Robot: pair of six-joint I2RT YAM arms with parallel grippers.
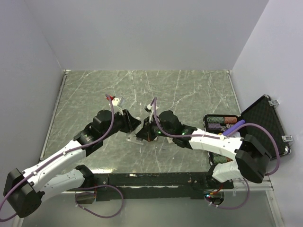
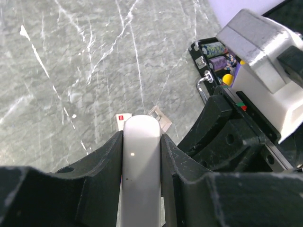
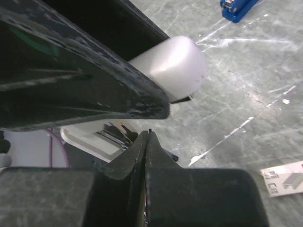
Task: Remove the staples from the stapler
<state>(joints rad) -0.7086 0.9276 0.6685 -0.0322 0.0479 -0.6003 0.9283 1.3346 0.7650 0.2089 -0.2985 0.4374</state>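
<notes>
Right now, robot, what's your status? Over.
Left hand clamped on white stapler. Right hand shut, nothing seen in it, tips close by. Small blue thing lies well apart, not in the way. Over.

place: robot lab cell | evidence: plain white walls (image 1: 142,33), marbled tabletop (image 1: 189,90)

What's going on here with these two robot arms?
Both arms meet over the middle of the table. The left end effector is clamped on a whitish, round-ended piece; whether it is part of a stapler is unclear. The right end effector is shut with nothing in it, close beside. A small blue stapler lies apart on the table, and a small printed box too. An open black case sits at the right.
</notes>
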